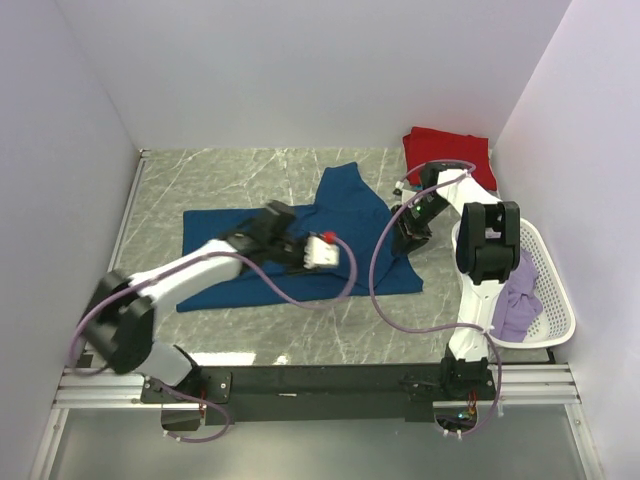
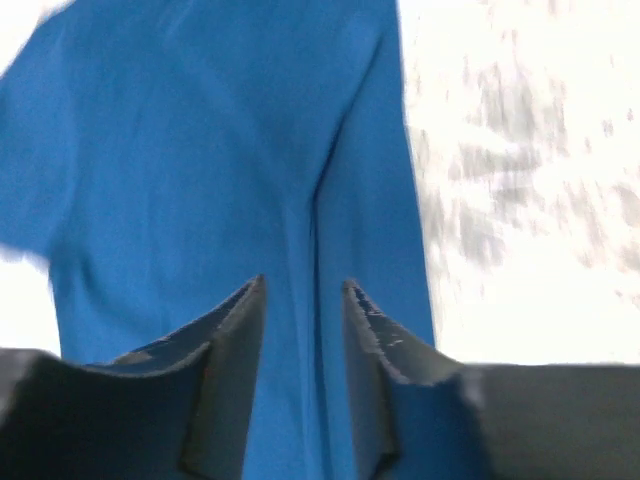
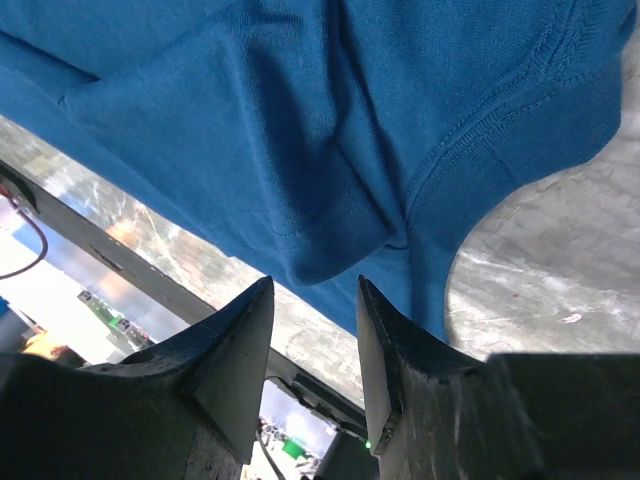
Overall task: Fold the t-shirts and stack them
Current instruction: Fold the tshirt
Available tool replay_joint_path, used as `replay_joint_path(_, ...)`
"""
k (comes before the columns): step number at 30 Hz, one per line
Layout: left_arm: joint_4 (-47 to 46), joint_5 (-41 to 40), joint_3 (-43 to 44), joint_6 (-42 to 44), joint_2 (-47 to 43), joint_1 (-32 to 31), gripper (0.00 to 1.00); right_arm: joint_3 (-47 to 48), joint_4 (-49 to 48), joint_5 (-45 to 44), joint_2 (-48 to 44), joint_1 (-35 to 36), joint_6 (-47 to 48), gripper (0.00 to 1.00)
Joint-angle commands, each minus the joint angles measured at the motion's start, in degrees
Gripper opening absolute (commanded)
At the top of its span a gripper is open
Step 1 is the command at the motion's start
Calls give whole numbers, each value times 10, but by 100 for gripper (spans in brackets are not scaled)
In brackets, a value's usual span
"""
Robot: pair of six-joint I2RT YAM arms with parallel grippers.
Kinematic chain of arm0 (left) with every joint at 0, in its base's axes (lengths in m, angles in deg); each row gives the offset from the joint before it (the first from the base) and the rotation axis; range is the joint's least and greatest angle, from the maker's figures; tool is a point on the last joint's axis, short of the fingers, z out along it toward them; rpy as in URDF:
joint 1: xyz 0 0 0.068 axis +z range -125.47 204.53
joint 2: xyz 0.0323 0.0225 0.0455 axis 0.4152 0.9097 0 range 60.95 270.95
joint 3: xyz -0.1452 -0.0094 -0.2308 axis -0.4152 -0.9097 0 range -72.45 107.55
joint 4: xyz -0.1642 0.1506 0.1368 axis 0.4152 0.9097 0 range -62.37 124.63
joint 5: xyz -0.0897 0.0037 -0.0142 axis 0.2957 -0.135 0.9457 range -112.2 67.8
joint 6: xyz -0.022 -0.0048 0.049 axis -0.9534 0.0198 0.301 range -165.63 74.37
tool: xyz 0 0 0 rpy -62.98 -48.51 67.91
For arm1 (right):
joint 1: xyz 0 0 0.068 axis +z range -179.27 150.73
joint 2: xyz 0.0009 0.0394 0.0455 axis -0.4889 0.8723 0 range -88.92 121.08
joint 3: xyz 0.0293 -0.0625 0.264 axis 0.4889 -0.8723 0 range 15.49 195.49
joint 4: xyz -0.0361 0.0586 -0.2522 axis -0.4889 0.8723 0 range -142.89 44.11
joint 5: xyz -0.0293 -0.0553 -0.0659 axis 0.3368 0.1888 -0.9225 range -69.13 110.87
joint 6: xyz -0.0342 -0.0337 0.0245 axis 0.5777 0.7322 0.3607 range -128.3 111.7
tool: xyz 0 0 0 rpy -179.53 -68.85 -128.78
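1. You have bare table [image 1: 230, 170] behind the blue t-shirt [image 1: 215, 225], open up to the back wall.
2. The left arm [image 1: 190, 270] lies across the shirt's near-left part and blocks that approach.
3. The red shirt [image 1: 450, 150] fills the far right corner.
4. The white basket [image 1: 560, 300] sits against the right wall, just beside the right arm [image 1: 480, 250]; the gap there is tight.
5. A looping cable [image 1: 373, 275] hangs between the left gripper [image 1: 322, 250] and the right gripper [image 1: 408, 232].
6. A bare strip runs along the near edge.
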Motion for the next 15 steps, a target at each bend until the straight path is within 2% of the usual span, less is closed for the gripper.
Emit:
replay_joint_path(1,-136,-60,31,10,73,-85,37,20,-5,15,-12,-1,-15,46)
replay_joint_path(4,-173,-98,54,14,136,-142,28,22,13,15,-24,-13,-13,45)
replay_joint_path(8,-225,-97,66,31,196,-175,27,5,30,32,-44,-56,-6,45)
replay_joint_path(15,-235,-96,126,8,276,-196,25,-57,23,53,-87,-87,3,44)
